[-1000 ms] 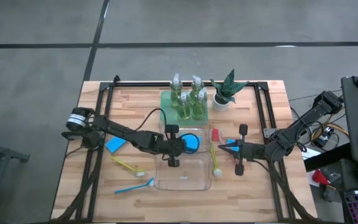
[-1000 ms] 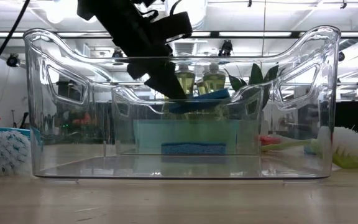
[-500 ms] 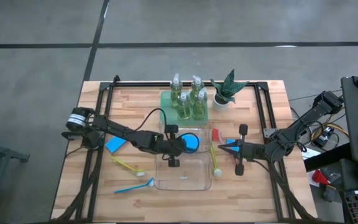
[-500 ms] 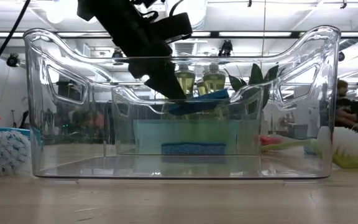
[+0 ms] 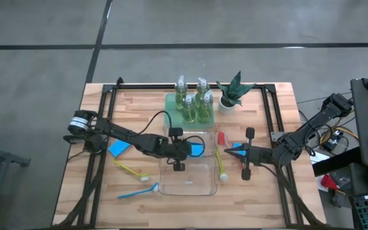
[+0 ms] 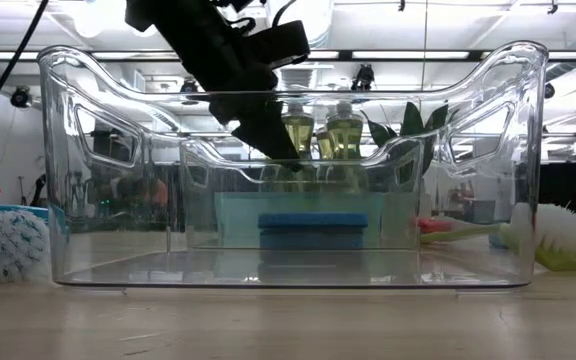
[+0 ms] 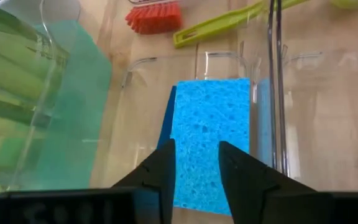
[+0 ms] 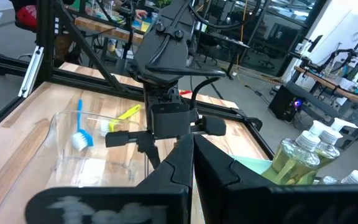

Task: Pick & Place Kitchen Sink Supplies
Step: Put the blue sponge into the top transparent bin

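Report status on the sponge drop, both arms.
Left gripper jaws open above small clear bin; blue sponge lies loose inside. Right gripper shut, idle beside large clear bin. Nothing in the way.

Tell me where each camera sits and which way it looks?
High: above the table, looking down at a slant; both arms show.
Low: at tabletop height, looking through the bin; the left arm shows.
Left wrist: on the left arm, facing the sponge past the open left gripper.
Right wrist: on the right arm, facing the left arm past the shut right gripper.
High and low share the bottles.
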You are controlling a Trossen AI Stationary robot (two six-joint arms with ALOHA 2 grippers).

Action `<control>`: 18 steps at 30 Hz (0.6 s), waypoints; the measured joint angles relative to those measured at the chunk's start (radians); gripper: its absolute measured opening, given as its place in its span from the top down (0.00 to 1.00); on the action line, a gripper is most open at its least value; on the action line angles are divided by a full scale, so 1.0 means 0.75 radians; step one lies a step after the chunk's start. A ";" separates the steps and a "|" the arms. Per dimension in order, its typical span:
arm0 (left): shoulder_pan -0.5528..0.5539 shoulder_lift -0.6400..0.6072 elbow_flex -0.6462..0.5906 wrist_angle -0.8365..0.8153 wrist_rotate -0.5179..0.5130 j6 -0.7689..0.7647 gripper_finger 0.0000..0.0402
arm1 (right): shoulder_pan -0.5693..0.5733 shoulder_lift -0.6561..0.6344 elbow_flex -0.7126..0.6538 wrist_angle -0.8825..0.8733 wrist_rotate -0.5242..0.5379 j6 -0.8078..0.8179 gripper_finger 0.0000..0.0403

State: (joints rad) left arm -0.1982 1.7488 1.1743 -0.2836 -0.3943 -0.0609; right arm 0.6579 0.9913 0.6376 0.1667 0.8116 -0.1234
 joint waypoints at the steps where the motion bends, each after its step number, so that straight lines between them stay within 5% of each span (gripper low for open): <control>1: -0.002 -0.008 0.008 -0.021 0.000 -0.001 0.70 | 0.000 0.000 0.000 0.000 0.000 0.000 0.98; 11: -0.008 -0.195 0.142 -0.608 -0.015 -0.285 0.70 | 0.001 0.000 0.000 -0.020 0.000 0.005 0.98; 18: -0.030 -0.369 0.062 -0.983 -0.083 -0.650 0.73 | 0.001 0.000 0.000 -0.030 0.000 0.020 0.98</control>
State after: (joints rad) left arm -0.2206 1.4717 1.2208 -1.0210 -0.4568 -0.5482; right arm 0.6582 0.9913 0.6376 0.1444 0.8113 -0.1085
